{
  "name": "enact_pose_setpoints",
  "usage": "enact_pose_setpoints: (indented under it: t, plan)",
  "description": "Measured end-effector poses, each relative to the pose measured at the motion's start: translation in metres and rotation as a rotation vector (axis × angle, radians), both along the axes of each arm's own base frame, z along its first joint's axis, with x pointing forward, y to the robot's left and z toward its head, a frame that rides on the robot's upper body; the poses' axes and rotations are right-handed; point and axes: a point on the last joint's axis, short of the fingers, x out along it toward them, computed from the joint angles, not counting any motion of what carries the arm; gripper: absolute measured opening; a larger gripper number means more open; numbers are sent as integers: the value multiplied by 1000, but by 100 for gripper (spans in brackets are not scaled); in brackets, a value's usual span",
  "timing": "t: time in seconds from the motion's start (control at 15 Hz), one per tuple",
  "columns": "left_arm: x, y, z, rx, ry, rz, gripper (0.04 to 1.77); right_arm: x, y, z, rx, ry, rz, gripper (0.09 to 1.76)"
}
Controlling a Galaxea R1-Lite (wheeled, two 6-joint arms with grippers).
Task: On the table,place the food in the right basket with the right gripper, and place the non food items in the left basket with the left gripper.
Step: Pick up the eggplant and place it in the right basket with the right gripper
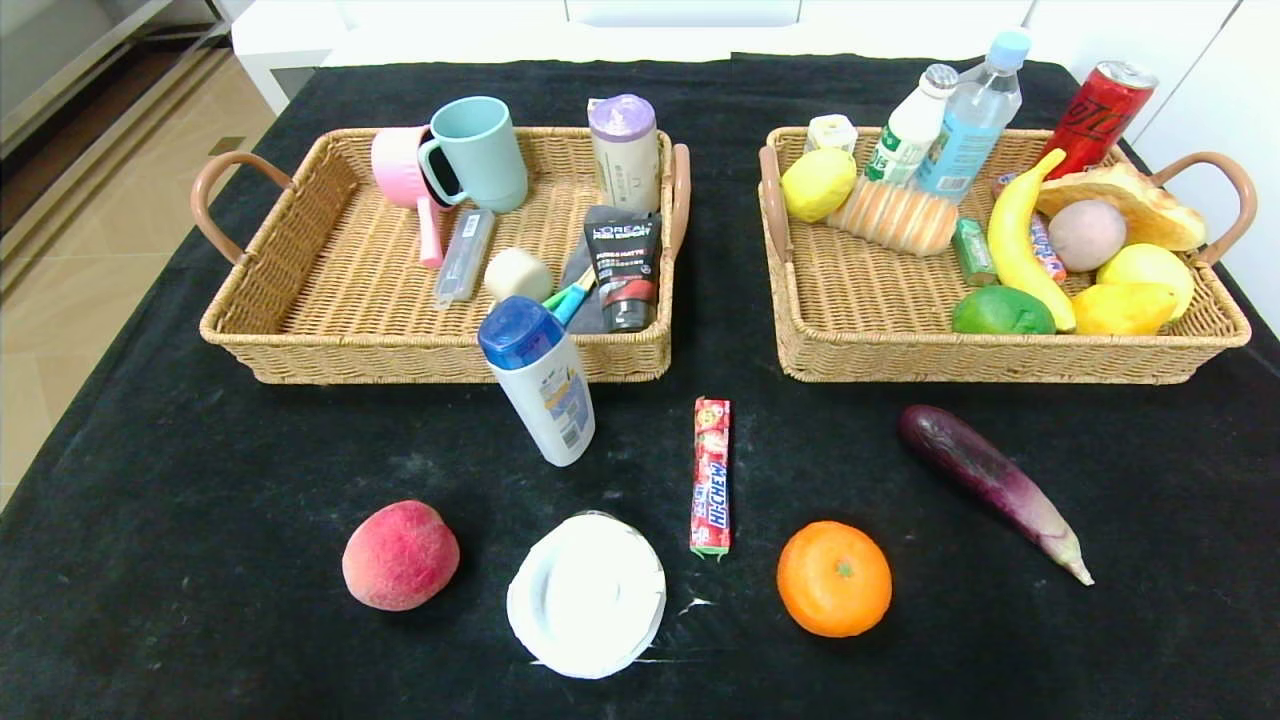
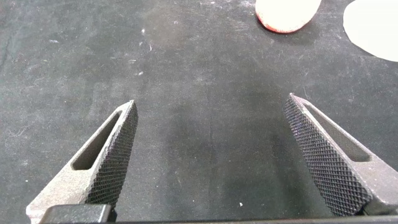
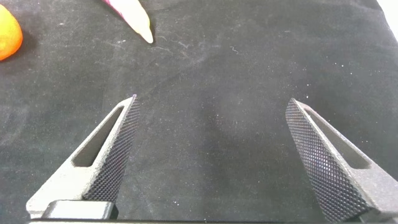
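Left end effector [image 2: 210,158] spread wide, gripping nothing, hovering over bare black tabletop [image 2: 186,93] near the front edge, peach [image 2: 287,15] and white dish [image 2: 376,28] just ahead; right end effector [image 3: 210,155] equally wide and bare, eggplant tip [image 3: 134,15] and orange [image 3: 9,36] beyond, probably poised for a first pick. Bottle [image 1: 540,380] upright near the tabletop's middle, Hi-Chew stick [image 1: 711,476] beside it; left basket [image 1: 300,340] and right basket [image 1: 1000,355] toward the far edge, already stocked.
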Motion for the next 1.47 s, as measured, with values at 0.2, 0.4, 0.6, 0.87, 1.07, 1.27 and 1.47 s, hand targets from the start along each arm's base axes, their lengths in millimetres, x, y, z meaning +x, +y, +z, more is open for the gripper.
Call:
enact_pose_setpoints:
  t: [0.2,0.4,0.6,0.87,1.07,1.27,1.47]
  plan:
    - [0,0,1,12,-9,-4,172,-1,0,2,4,-6,2,171]
    - [-4,-1,15,12,-66,-42,172,-7,1,35,34,-78,53,171]
    - [-12,-3,40,15,-121,-152,172,-10,3,77,34,-125,160,171]
    - [-6,-4,77,11,-116,-212,172,-4,5,117,26,-135,264,171]
    - [8,-3,111,9,-80,-297,172,7,9,136,17,-98,453,171]
    - [30,-7,133,6,-17,-437,172,24,11,147,25,-41,530,171]
    - [51,-15,143,9,54,-555,172,38,12,156,34,-2,547,171]
